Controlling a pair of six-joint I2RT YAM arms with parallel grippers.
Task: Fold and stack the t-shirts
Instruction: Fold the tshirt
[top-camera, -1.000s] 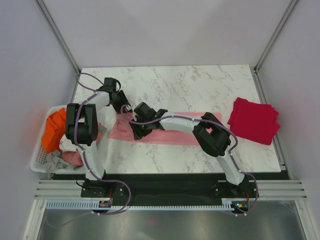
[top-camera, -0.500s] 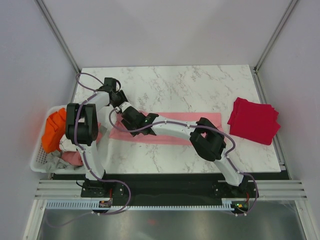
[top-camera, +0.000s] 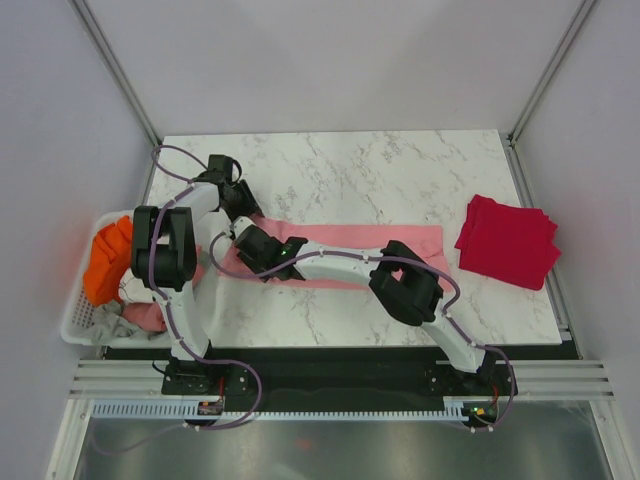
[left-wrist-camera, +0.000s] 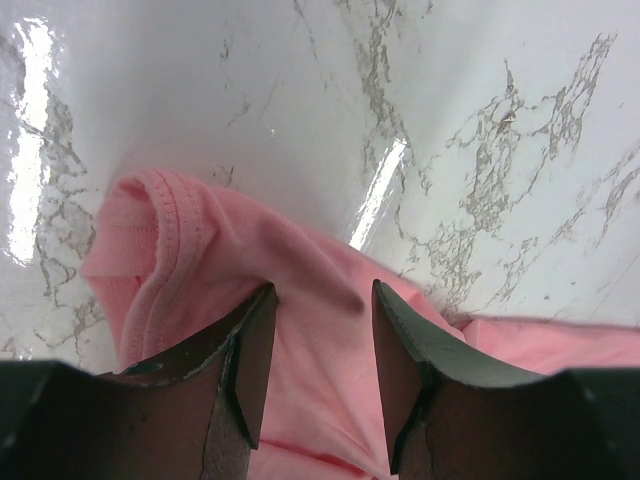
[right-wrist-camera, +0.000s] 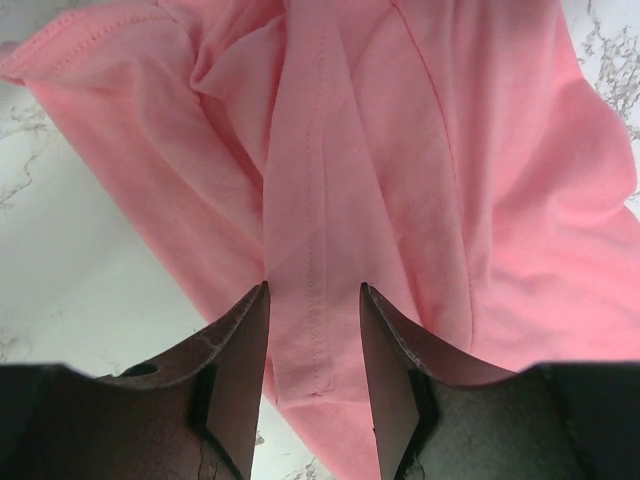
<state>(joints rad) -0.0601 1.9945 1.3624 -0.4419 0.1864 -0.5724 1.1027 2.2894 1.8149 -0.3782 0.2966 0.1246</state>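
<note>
The light pink t-shirt (top-camera: 345, 234) lies as a long strip across the middle of the marble table (top-camera: 350, 170). The crimson red t-shirt (top-camera: 505, 240) lies folded at the right edge. My left gripper (top-camera: 245, 207) is at the strip's far left corner. In the left wrist view it (left-wrist-camera: 322, 295) is open, its jaws straddling a ridge of pink cloth (left-wrist-camera: 310, 350) beside a hemmed edge. My right gripper (top-camera: 252, 247) is at the strip's near left end. In the right wrist view it (right-wrist-camera: 314, 290) is open over a seamed fold of pink cloth (right-wrist-camera: 330, 180).
A white basket (top-camera: 75, 325) hangs off the table's left side with orange cloth (top-camera: 108, 258) and other clothes in it. The right arm (top-camera: 400, 280) stretches across the near part of the pink strip. Metal frame posts stand at the back corners.
My right gripper has moved a little at the pink t-shirt's left end. The cloth at that end has shifted a little. The left gripper has stayed where it was.
</note>
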